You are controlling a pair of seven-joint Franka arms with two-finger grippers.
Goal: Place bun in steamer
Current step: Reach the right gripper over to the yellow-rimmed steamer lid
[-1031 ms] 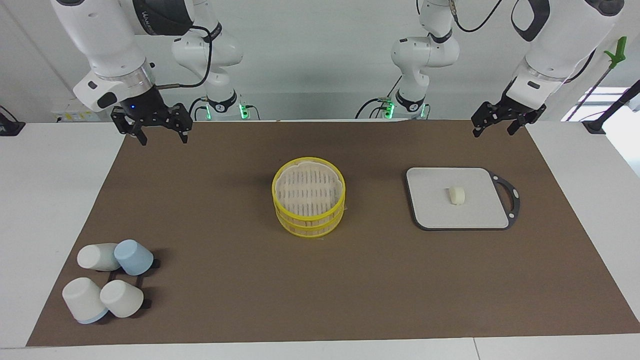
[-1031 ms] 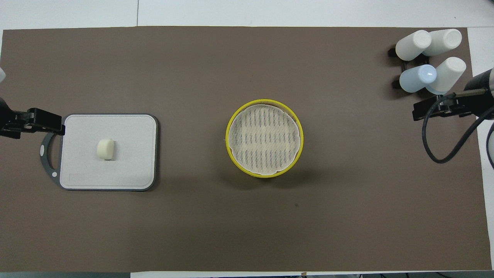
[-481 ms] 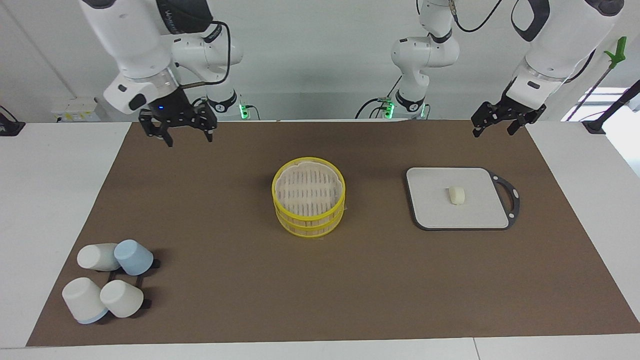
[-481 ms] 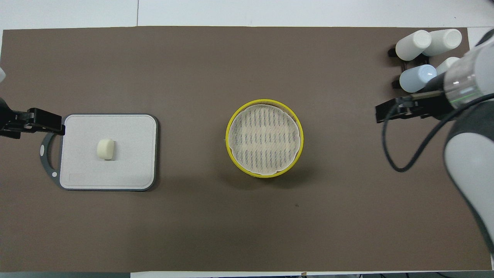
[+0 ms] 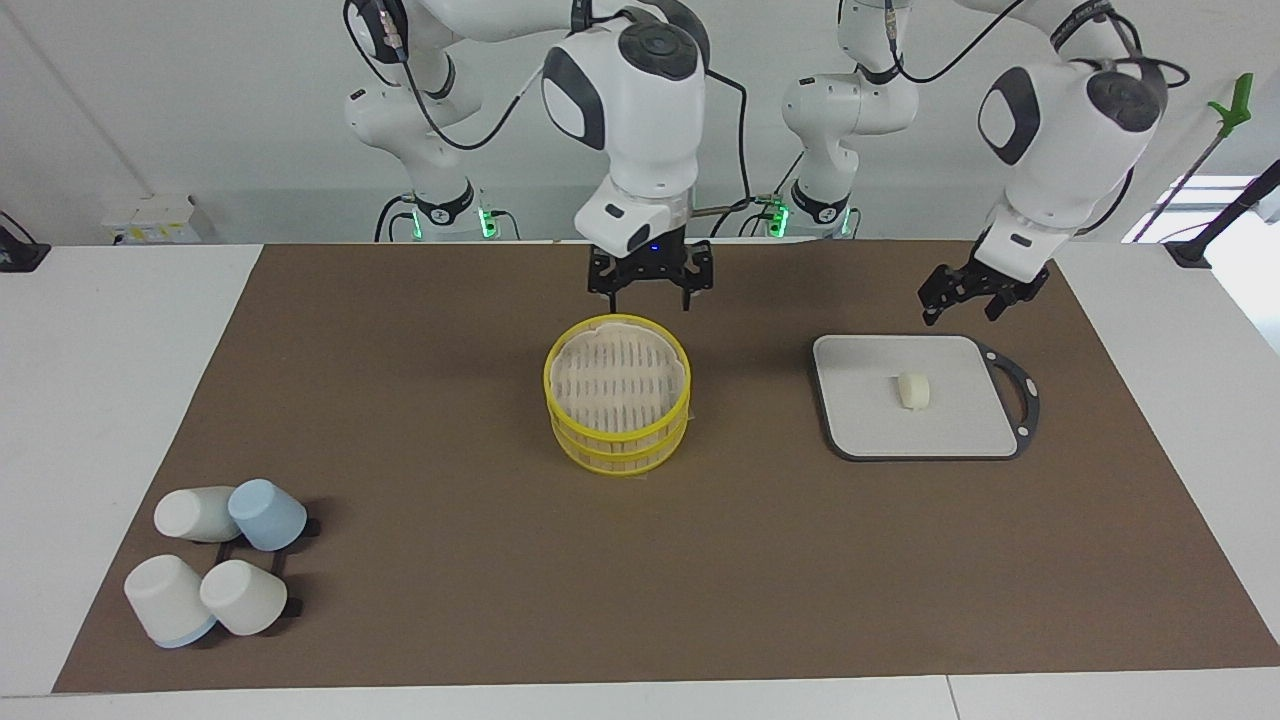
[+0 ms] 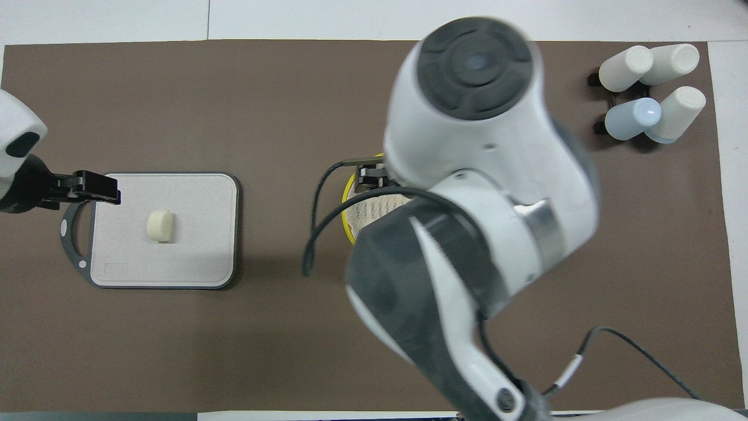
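Cream-white rounded bun [image 5: 913,390] rests on grey rectangular board [image 5: 860,420]. Left gripper [image 5: 960,301], jaws apart and empty, hangs over the board's edge. Right gripper [image 5: 651,290], likewise spread, hangs over yellow-rimmed slatted steamer [image 5: 617,407].

Right gripper [image 5: 650,292]: hanging mid-table, fingers spread wide.
Left gripper [image 5: 958,302]: hovering empty, fingers parted.

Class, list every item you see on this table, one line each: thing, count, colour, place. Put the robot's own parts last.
steamer: one, yellow-rimmed, lid off, mid-mat.
bun: one, cream-white, on the board.
board: one, grey with black handle, toward the left arm's end.
cups: four, three white, one blue, on a black rack toward the right arm's end.
mat: one, brown, covering the table.
right gripper: black, open, over the steamer's nearer rim.
left gripper: black, open, over the board's nearer edge.
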